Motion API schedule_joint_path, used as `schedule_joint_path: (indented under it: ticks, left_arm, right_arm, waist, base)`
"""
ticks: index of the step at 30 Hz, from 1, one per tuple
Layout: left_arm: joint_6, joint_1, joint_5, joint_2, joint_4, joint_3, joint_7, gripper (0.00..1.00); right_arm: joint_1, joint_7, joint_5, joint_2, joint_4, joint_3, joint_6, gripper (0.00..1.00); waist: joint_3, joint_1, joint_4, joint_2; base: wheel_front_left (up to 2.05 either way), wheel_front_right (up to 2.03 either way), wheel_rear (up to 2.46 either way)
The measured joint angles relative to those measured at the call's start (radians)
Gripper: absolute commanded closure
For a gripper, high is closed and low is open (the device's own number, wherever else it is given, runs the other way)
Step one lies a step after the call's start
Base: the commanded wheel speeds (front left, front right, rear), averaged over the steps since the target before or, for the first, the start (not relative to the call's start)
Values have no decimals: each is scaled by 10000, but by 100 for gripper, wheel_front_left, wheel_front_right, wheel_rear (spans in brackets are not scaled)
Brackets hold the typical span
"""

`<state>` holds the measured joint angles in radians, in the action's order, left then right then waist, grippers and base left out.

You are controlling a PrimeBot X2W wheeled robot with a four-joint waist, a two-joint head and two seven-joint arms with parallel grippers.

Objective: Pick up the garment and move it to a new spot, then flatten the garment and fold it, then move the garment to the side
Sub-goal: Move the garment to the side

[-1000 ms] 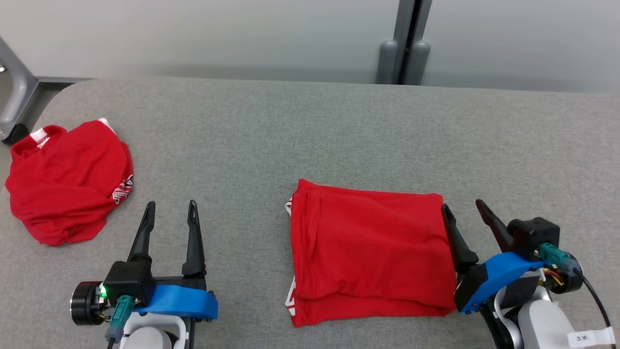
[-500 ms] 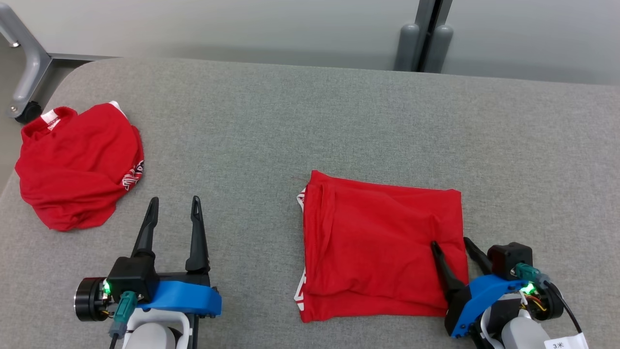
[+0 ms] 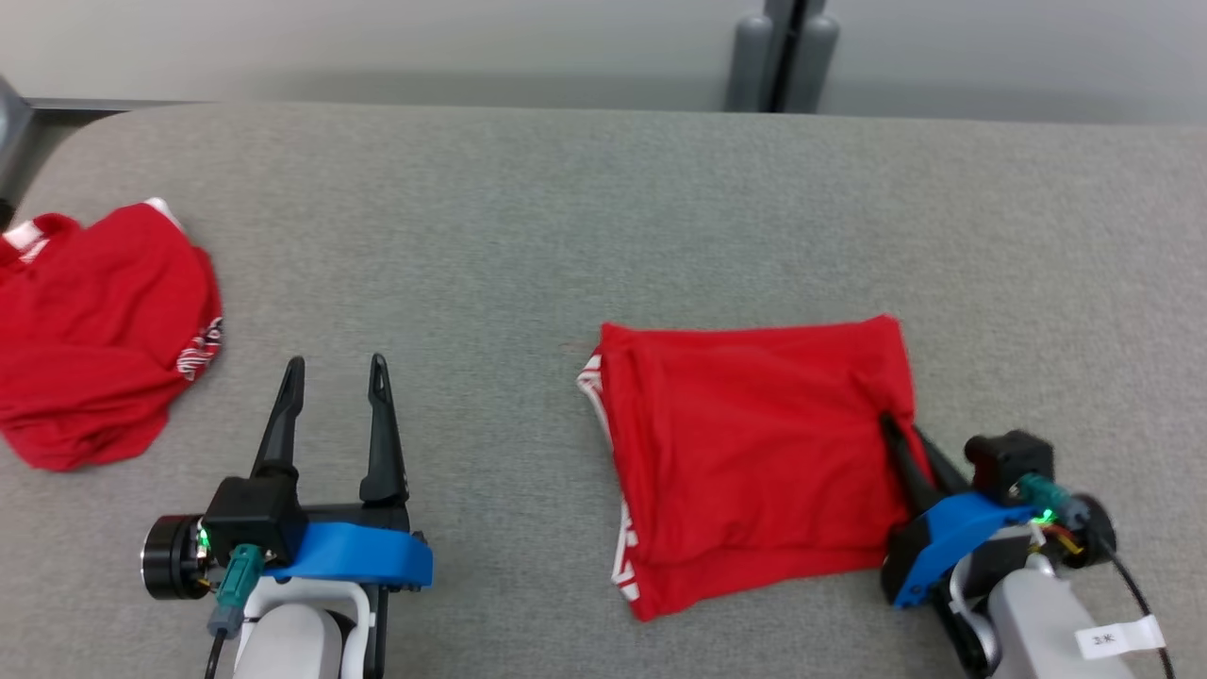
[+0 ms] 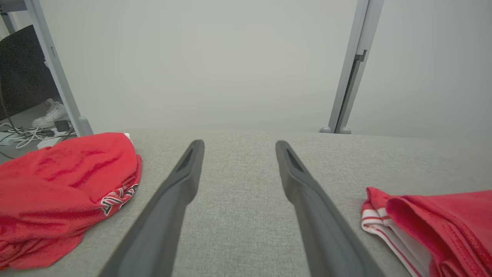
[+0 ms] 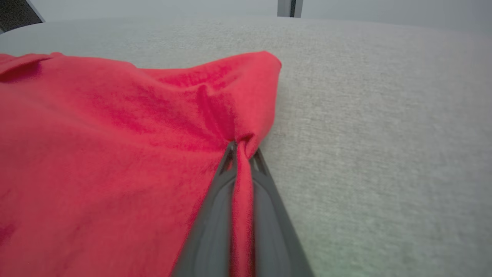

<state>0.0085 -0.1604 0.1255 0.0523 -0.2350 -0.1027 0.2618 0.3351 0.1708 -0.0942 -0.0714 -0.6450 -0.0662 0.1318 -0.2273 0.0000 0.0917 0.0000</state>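
A folded red garment [image 3: 754,453] with white striped trim lies on the grey table [image 3: 566,217], right of centre. My right gripper [image 3: 901,434] is shut on the garment's right edge, and red cloth [image 5: 242,181] bunches between its two dark fingers. The garment's trimmed left edge [image 4: 388,227] shows at the right of the left wrist view. My left gripper [image 3: 332,370] stands open at the lower left over bare table, well left of the garment, with nothing between its fingers [image 4: 184,181].
A second red garment [image 3: 90,330] lies crumpled at the table's left edge, also seen as a red heap [image 4: 65,184] in the left wrist view. A grey post [image 3: 778,52] stands behind the table. Bare table stretches behind and to the right of the folded garment.
My right gripper has closed on the garment's right edge after sliding in over it. The garment now sits skewed, its right side pulled up. The head camera has shifted.
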Motion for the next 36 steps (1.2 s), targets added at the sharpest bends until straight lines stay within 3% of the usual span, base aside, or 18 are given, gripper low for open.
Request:
schedule_joint_path:
  ticks: [14,19,28,36]
  left_arm:
    - [100,-1053,-88,-10,635,-209,10,0]
    - [94,-1355,-238,8,769,-213,10,0]
    - [23,-1561,-401,73,811,-190,10,0]
    - [-4,-1895,-550,125,1152,-267,10,0]
  right_arm:
    - [940,-127,134,-2082,1267,1329,-8,100]
    - [972,-259,-56,-2429,1797,1758,-10,100]
    - [1476,-468,-130,-2422,2399,1574,-10,100]
    - [2921,-941,-184,-3708,2617,1338,-10,100]
  waist:
    - [-1449,1,-1329,0]
    - [-1853,1,-1664,0]
    - [-2058,1,-1835,0]
    - [-2730,1,-1801,0]
  base:
    - [0,0,0]
    - [0,0,0]
    - [0,0,0]
    - [0,0,0]
